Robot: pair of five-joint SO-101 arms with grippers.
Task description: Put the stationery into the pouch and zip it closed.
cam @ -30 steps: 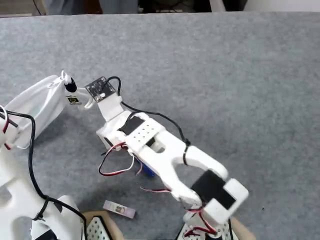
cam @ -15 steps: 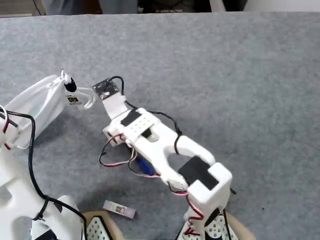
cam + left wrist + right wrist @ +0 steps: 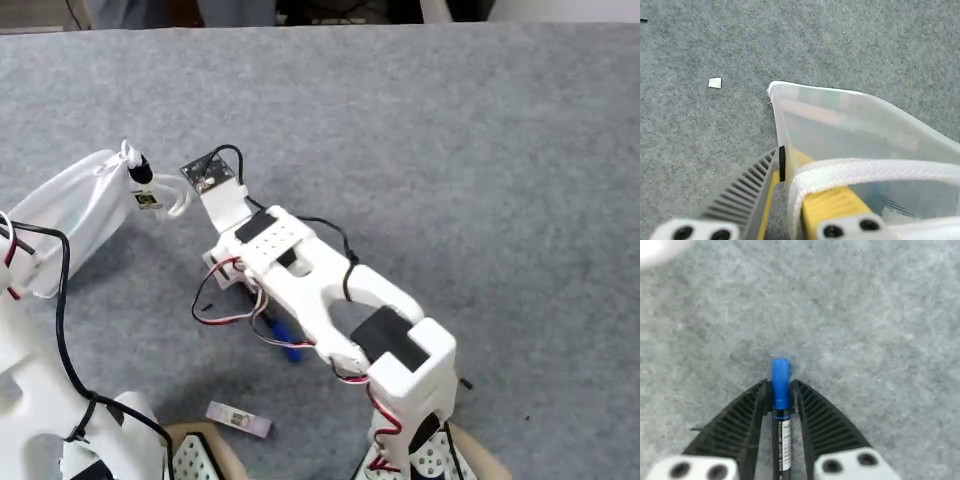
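Pouch first: a clear mesh-sided bag with white trim, lying close to the counter's left edge, about halfway between the far edge and the edge where the arms stand. Its mouth end points toward the middle of the counter, and a small dark pull sits at that corner. The left end effector is clamped on the pouch. The grey finger is pressed on the outside of the wall and the yellow finger sits on the other side, with the white trim draped across it. The pouch's far corner rests down on the grey counter, and a tiny white scrap lies on the fabric well apart from it.

The right arm stretches from the near edge toward the left-middle of the counter, and its camera board ends up just beside the pouch's pull. Its end effector is closed on a blue pen. The two black ribbed fingers squeeze the barrel from both sides, and the blue cap pokes out past the tips, pointing along the counter. From above, the pen peeks out from under the arm among loose red and white wires.

A small pale block lies flat by the near edge, between the two arm bases and apart from both.
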